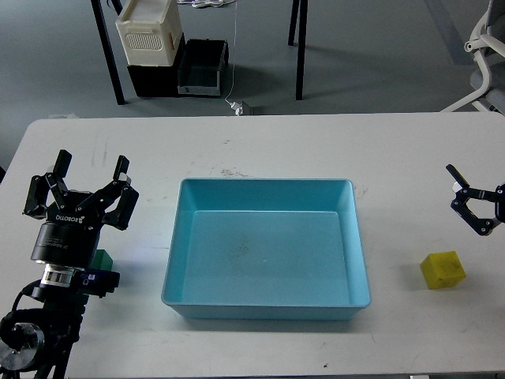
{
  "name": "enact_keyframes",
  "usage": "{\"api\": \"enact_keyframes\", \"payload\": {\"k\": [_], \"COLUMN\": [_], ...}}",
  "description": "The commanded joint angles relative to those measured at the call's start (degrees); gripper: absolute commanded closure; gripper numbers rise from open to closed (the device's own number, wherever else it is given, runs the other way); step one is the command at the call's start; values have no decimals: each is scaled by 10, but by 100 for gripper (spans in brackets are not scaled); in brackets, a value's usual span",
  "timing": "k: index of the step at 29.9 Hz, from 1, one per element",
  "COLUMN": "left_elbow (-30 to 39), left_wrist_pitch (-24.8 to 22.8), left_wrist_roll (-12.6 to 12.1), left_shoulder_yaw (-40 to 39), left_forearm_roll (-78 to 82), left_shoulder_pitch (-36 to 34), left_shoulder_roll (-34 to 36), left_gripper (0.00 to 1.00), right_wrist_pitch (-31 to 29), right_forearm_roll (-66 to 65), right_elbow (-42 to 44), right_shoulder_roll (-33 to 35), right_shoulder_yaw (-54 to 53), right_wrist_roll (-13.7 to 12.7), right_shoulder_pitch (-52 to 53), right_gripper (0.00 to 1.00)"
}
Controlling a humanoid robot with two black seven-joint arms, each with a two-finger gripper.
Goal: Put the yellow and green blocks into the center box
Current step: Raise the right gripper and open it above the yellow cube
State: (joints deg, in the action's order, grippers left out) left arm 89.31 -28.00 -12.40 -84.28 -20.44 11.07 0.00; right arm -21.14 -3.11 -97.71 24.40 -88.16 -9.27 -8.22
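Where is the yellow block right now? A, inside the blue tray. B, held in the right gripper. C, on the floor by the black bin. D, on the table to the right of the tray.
D: the yellow block sits on the white table right of the light-blue tray, below the right gripper, which is not touching it.

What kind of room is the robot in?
Probably a lab or workshop: a plain white table holding a blue tray, an office chair, and storage crates on a grey floor.
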Motion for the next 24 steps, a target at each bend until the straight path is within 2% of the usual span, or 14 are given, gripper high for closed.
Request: {"api": "enact_keyframes", "payload": {"k": [1, 9, 12, 18, 22, 24], "left_elbow": [-6, -9, -8, -9, -8, -8], "left_wrist_pitch": [0, 0, 0, 0, 0, 0], "left_wrist_roll": [0, 0, -1, 0, 0, 1], "left_shoulder_yaw": [1, 1, 1, -1, -8, -10], "left_forearm_roll": [0, -1, -1, -2, -3, -3], "left_shoulder_pitch": [0, 0, 2, 0, -3, -10], "left_shoulder_roll": [0, 0, 0, 0, 0, 0], "left_gripper": [0, 0, 0, 0, 0, 0], "right_wrist_pitch": [-3, -6, -24, -29, -31, -30], "right_forearm_roll": [0, 3, 3, 0, 0, -1], "right_elbow": [-2, -3, -4, -2, -3, -3], "right_shoulder_roll": [-6, -7, -8, -47, -30, 18], "right_shoulder_yaw": [3, -24, -47, -73, -62, -46], "right_wrist_roll": [-2, -1, 0, 0, -1, -2], "right_shoulder_pitch": [9, 34, 36, 39, 37, 39], "right_gripper": [0, 0, 0, 0, 0, 0]}}
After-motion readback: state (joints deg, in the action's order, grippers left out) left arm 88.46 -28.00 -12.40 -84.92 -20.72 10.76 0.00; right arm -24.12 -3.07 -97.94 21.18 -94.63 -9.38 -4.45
